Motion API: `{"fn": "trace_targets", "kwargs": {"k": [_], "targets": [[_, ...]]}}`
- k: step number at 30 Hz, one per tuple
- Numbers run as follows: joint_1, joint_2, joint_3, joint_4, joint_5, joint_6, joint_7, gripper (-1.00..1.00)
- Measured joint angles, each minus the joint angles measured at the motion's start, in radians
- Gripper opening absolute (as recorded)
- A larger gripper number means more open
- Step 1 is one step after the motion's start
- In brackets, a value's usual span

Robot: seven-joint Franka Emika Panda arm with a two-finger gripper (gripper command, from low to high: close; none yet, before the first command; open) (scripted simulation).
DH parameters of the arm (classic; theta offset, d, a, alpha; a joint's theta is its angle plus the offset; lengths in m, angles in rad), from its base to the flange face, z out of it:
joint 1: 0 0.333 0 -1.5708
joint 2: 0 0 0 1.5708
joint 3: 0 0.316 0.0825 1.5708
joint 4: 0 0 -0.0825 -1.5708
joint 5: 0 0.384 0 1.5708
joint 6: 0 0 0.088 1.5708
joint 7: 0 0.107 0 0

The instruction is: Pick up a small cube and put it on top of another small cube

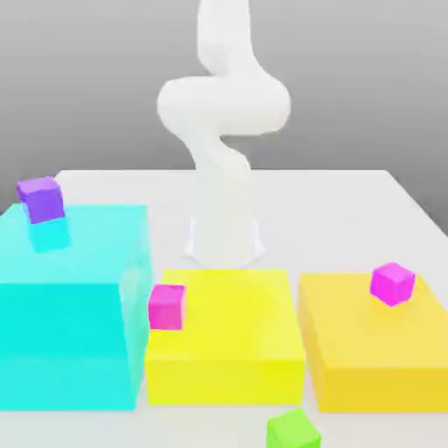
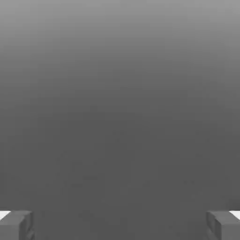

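Here I see the white arm (image 1: 219, 131) rising from its base at the back of the table (image 1: 350, 210) and curling upward out of the exterior view. In the hand view the gripper (image 2: 120, 225) stands wide, two fingertips (image 2: 16, 225) far apart over plain grey. The small green cube (image 1: 293, 430) lies on the table in front of the yellow block (image 1: 223, 337), well apart from the arm.

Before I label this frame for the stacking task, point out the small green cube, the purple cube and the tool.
small green cube (image 1: 293, 430), exterior view, its top face.
purple cube (image 1: 41, 199), exterior view, its front face.
tool (image 2: 120, 225), hand view, the gap midway between its fingertips.
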Motion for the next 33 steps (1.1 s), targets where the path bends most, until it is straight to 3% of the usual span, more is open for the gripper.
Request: {"fn": "trace_targets", "kwargs": {"k": [27,32,33], "targets": [[0.115,0.985,0.038,-0.063,-0.023,0.339,-0.219,0.0],[0.127,1.167,0.028,-0.034,-0.038,0.467,-0.215,0.0],[0.128,1.186,0.027,-0.031,-0.039,0.483,-0.215,-1.0]]}}
